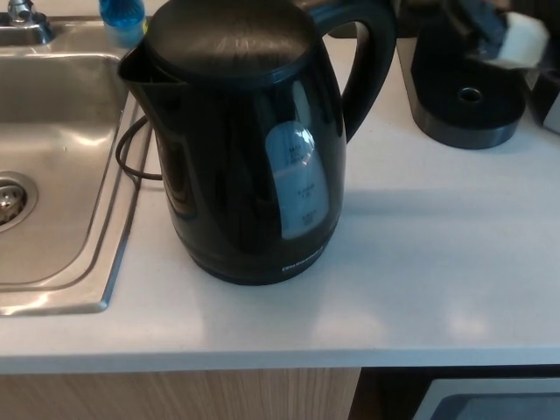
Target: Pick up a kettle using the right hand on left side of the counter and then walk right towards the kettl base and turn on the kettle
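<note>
A black electric kettle [249, 144] stands upright on the white counter [420, 262], just right of the sink. Its handle [372, 66] points to the back right and its spout faces the sink. The rounded black base of a coffee maker sits at the back right. My right hand [490, 31] enters at the top right as a blur of black and white, above the base and apart from the kettle. My left hand does not show.
A steel sink [52, 166] with a drain fills the left. A black cord [131, 157] loops between sink edge and kettle. A blue bottle [122, 17] stands behind the sink. The counter's front edge runs along the bottom.
</note>
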